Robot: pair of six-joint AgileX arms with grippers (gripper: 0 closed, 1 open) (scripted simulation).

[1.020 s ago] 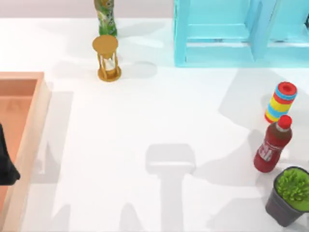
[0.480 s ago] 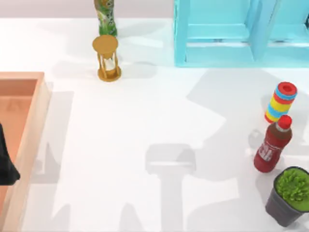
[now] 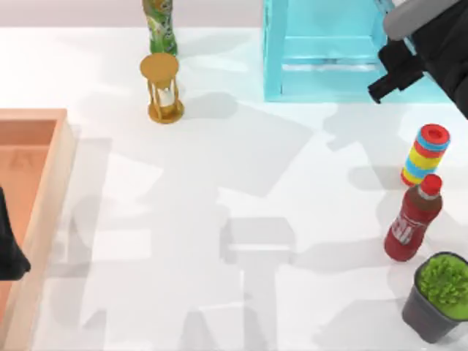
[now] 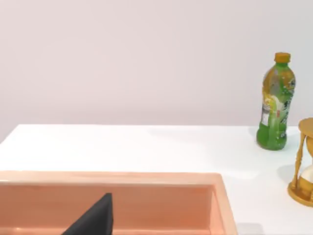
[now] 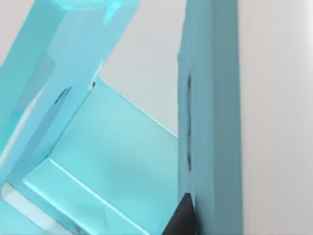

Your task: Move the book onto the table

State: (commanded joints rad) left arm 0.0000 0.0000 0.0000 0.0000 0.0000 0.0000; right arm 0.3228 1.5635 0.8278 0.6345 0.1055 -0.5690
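At far left our left gripper sits over the tray; we cannot tell its state. Rightward on the table stand an hourglass, shelf, right gripper (state unclear), ring stack, red bottle. Book's place: cannot tell.

Bright, even lighting – soft grey shadows lying across the table, stretching mostly toward nine o'clock; no glare.
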